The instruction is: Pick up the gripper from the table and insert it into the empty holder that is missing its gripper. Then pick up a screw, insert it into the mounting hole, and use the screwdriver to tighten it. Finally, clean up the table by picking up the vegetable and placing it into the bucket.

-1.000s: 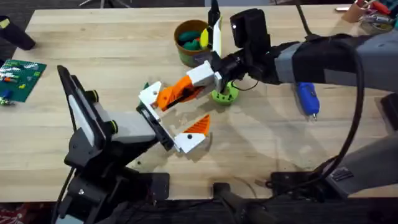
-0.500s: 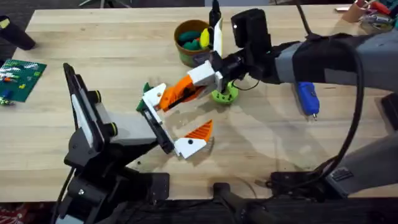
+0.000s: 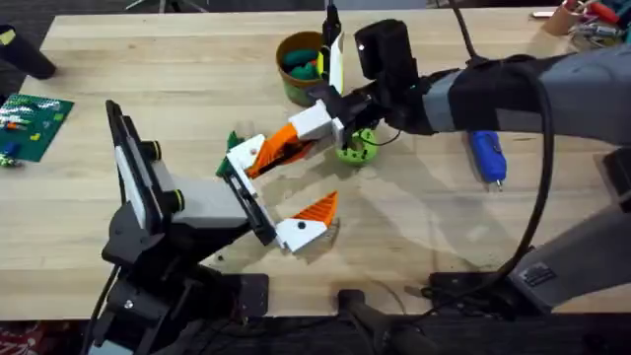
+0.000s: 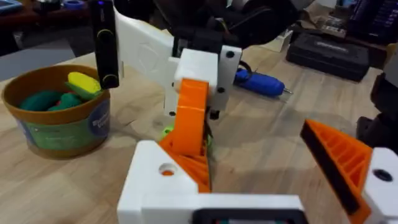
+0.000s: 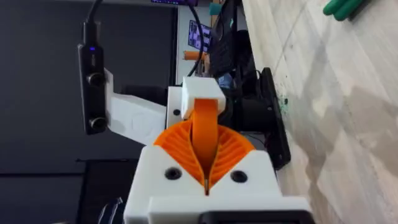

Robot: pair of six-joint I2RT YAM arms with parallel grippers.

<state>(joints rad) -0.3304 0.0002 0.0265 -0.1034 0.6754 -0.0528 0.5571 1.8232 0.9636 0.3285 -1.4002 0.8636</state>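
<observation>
Gripper (image 3: 279, 148) pinched in right gripper (image 3: 296, 141), touching holder (image 3: 246, 197).

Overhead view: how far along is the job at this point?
Done: the gripper is off the table, clamped in the right gripper. In hand: it sits against the upper white mount of the holder; whether it is fully seated cannot be told. Left: the screw step, as the screwdriver lies on the table, and cleanup, as the vegetable lies outside the bucket.
</observation>
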